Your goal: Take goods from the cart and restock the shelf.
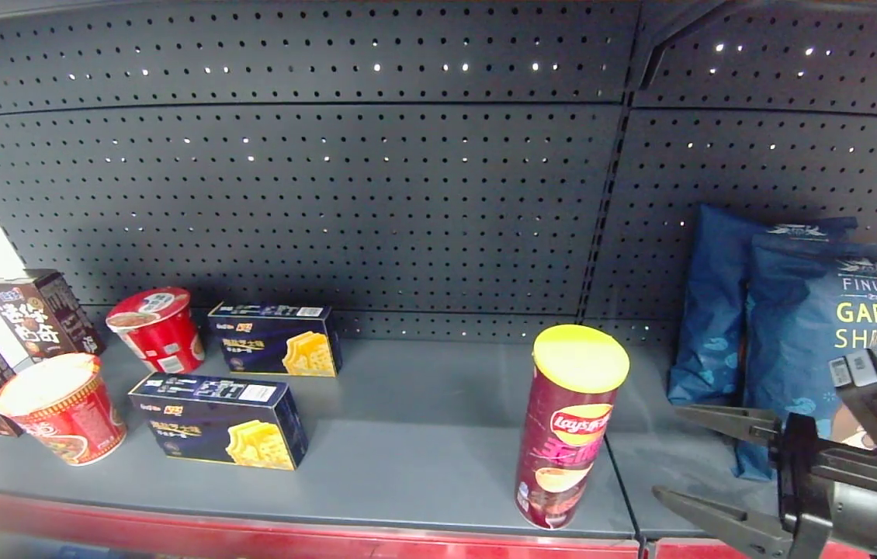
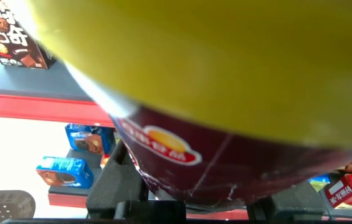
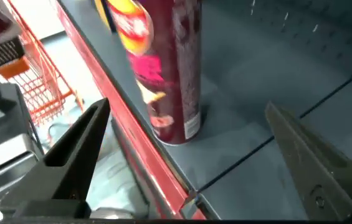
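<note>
A maroon chip can (image 1: 566,435) with a yellow lid stands upright near the front edge of the grey shelf (image 1: 423,435). My right gripper (image 1: 667,453) is open just to the right of it, apart from it, fingers pointing at it. In the right wrist view the same can (image 3: 169,62) stands beyond the spread right gripper (image 3: 188,109). In the left wrist view a second maroon can with a yellow lid (image 2: 225,74) sits very close, held in my left gripper (image 2: 194,202), below shelf level.
Two blue snack bags (image 1: 819,326) lean at the shelf's right. Two navy boxes (image 1: 221,419), two red noodle cups (image 1: 62,407) and brown boxes (image 1: 35,314) fill the left. Bare shelf lies between boxes and can. An orange cart (image 3: 35,81) stands below.
</note>
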Available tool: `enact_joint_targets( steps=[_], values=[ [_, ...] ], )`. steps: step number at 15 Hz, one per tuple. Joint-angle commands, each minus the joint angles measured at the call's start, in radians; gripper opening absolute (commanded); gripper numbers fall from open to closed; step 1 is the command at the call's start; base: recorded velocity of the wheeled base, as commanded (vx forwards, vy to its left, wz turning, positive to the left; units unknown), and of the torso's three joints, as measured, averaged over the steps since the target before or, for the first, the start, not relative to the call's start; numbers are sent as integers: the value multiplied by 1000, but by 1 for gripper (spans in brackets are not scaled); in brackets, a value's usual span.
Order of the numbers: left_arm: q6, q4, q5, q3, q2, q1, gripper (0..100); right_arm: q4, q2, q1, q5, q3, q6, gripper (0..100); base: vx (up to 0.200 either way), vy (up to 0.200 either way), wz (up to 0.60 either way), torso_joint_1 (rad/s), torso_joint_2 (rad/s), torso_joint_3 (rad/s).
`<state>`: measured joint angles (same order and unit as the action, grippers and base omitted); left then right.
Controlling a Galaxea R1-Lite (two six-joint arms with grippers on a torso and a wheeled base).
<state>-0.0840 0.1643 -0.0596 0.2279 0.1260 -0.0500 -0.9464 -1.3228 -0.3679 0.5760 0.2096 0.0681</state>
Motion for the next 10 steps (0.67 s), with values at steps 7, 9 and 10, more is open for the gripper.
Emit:
enact_joint_targets(
  steps=[7, 9, 10],
  values=[
    [66, -11, 32, 254, 104, -5, 0, 330, 481, 95, -380, 4, -4, 100, 0, 0, 0, 0, 0, 0],
    [73, -14, 89, 378, 216, -5, 0, 394, 577, 150, -433, -7, -36, 100, 0, 0, 0, 0, 0, 0],
    [87, -17, 126, 406, 253, -5, 0, 399, 619, 198, -443, -21, -63, 100, 0, 0, 0, 0, 0, 0]
  ],
)
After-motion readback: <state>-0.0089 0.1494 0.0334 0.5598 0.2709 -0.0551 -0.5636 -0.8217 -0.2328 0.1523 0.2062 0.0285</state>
